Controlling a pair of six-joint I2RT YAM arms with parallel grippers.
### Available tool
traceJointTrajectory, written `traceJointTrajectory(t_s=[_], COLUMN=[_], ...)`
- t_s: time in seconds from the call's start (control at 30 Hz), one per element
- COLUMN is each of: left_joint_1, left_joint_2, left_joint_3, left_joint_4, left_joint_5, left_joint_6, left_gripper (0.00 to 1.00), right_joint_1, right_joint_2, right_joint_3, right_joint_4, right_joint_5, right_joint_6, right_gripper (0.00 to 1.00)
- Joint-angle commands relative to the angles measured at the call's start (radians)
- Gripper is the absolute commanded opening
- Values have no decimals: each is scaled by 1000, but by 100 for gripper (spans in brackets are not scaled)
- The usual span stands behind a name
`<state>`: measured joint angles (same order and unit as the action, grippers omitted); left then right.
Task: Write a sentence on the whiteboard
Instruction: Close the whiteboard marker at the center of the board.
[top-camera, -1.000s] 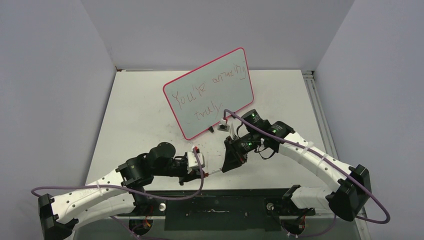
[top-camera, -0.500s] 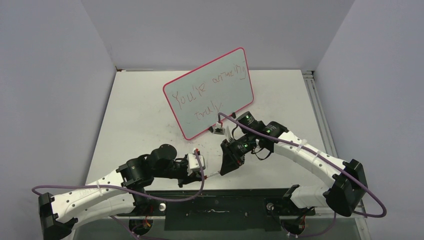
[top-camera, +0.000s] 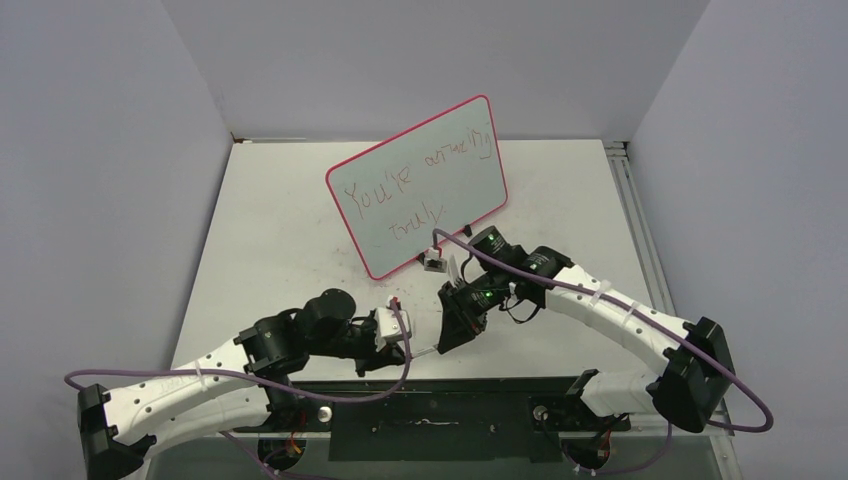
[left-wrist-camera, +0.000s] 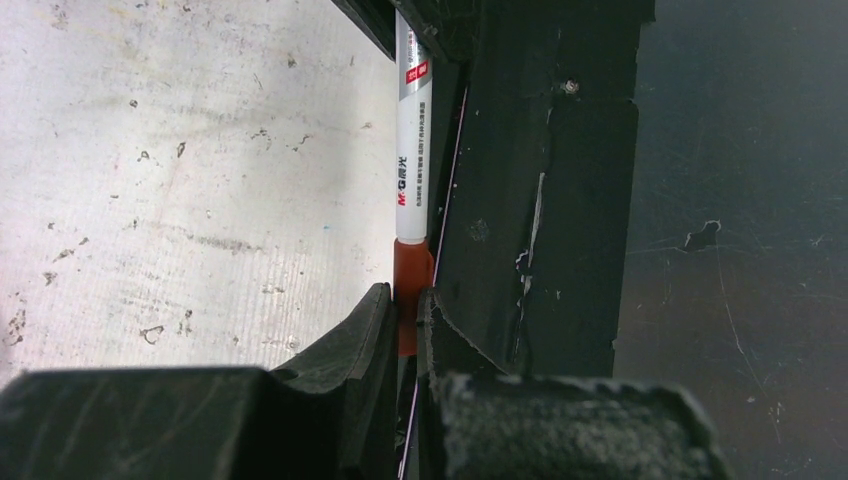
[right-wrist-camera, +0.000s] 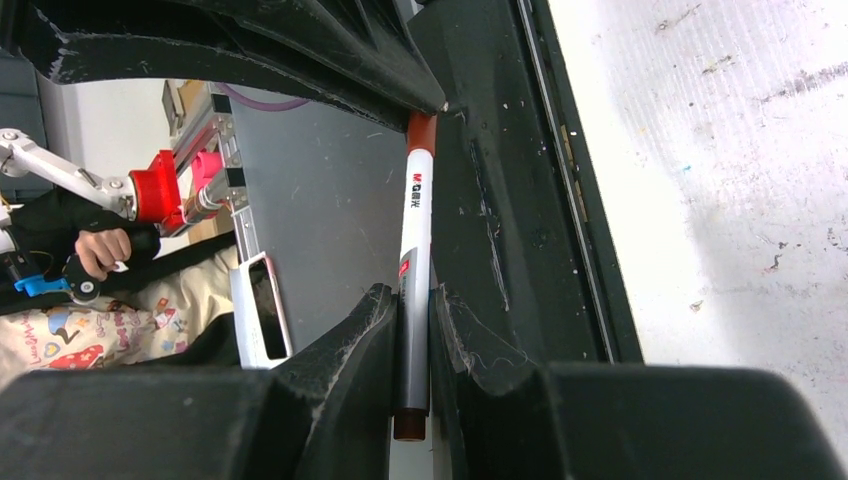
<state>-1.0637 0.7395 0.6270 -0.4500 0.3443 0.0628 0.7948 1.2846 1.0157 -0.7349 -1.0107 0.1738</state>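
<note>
the whiteboard (top-camera: 466, 196) stands tilted back at the far middle of the table (top-camera: 270, 230), pink-red rim all round. the sentence (top-camera: 375, 192) is on it in thin reddish-brown scrawl, two lines, top line climbing twd the upper right corner, short 2nd line under it. board is well apart from both claws.

both arms meet near the table's front edge w/ a marker (top-camera: 428, 350) strung between them, lying roughly level. left gripper (top-camera: 408, 343) is pinched on the marker's red cap (left-wrist-camera: 411, 285). in the left wrist view the fingers (left-wrist-camera: 360, 330) press the cap from both sides, and the white barrel (left-wrist-camera: 410, 150) runs away from them alongside a black finger of the other claw. right gripper (top-camera: 447, 340) is clamped on the barrel's grey rear end. in the right wrist view its fingers (right-wrist-camera: 368, 330) squeeze the marker (right-wrist-camera: 415, 220) w/ no gap, and the cap (right-wrist-camera: 421, 130) sits at the far end, inside the left claw's black fingers. cap looks seated on the barrel; can't tell if it's loosened.
</note>
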Motion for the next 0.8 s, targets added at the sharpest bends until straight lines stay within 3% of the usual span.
traceJointTrajectory(t_s=[0.0,0.77], left_joint_1=[2,5], left_joint_2=[-4,-38], left_joint_3=[23,16], left_joint_4=[212,231], left_joint_5=[-24,-44], left_joint_6=[-5,-17], left_gripper=[0,0], right_joint_1=[58,115], right_joint_2=[11,50], right_joint_3=[-14,-40], right_joint_4=[99,191], right_joint_5=[-56,-37], right_joint_6=[22,80], right_gripper=[5,5])
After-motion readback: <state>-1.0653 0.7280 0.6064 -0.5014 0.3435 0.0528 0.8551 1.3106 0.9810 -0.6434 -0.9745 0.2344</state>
